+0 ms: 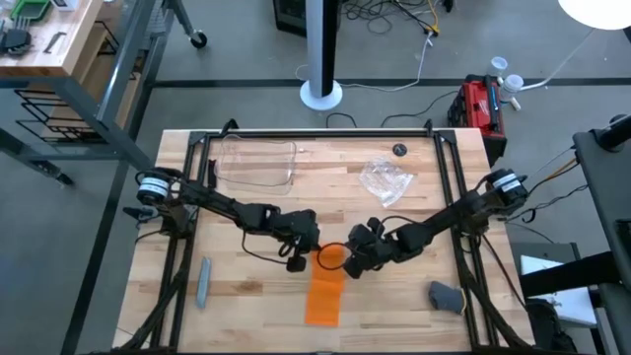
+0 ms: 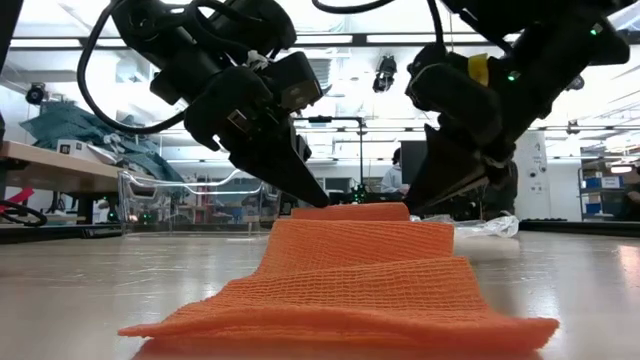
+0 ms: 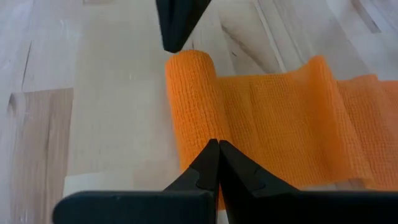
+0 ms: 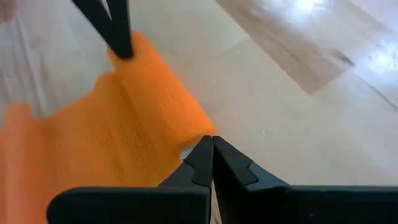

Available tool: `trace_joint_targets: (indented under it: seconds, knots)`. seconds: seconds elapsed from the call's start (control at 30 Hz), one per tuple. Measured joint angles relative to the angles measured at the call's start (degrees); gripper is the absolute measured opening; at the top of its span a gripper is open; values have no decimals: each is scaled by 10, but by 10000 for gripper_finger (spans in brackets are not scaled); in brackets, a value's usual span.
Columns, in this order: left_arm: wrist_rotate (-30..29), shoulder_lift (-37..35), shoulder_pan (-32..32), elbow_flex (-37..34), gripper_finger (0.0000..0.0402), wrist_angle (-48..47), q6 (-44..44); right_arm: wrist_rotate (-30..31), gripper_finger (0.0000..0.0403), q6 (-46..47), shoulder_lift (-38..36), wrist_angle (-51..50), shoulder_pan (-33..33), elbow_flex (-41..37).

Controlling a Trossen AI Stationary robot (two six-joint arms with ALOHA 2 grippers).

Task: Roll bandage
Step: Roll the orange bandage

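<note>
Pinching bandage roll ends, left gripper, right gripper, contact hidden

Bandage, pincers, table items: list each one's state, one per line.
bandage: partly rolled at its far end, the rest rippled on the table.
left pincer: shut, tips at one end of the roll.
right pincer: shut, tips at the roll's other end.
clear container: upright, apparently empty.
plastic wrap: crumpled.

Bandage between both tools
</note>
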Motion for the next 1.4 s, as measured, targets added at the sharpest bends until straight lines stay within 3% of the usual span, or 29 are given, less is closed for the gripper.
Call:
trace_joint_targets:
  seconds: [0.2,0.77,1.4]
  knots:
    - [0,0,-3,0,0,0,-2,20,0,-8,-9,5,-19,0]
    - [1,1,-4,0,0,25,-12,-47,0,-29,25,74,-21,1]
    - [12,-4,-7,0,0,27,-24,-81,0,-36,26,81,1,1]
